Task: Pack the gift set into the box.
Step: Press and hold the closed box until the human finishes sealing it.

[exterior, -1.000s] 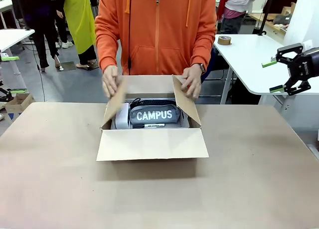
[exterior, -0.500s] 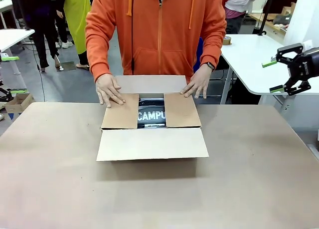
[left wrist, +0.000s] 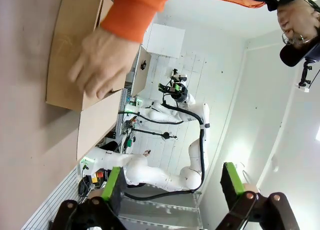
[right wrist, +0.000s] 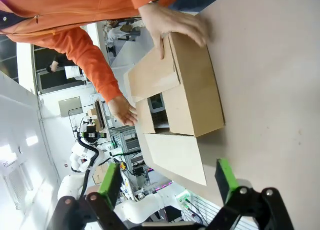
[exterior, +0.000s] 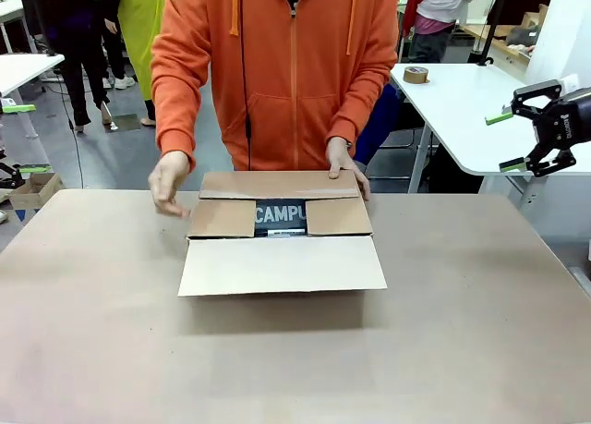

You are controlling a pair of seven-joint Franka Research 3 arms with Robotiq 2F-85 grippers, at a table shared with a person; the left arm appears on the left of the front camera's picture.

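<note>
Grey pouch (exterior: 280,214) is seen inside the box (exterior: 277,265), its far flap apparently pressed down by a hand (exterior: 346,161), with left gripper (left wrist: 171,182) and right gripper (exterior: 505,141) spread open, well apart from it.

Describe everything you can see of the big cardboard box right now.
The box is plain brown cardboard, sitting flat in the middle of the table in front of the person. Its two side flaps are folded inward, and the far flap lies down over their far edges, pressed by the person's hand. The near flap is open, spread toward the robot. Through the gap between the side flaps shows the grey pouch with white lettering.
</note>
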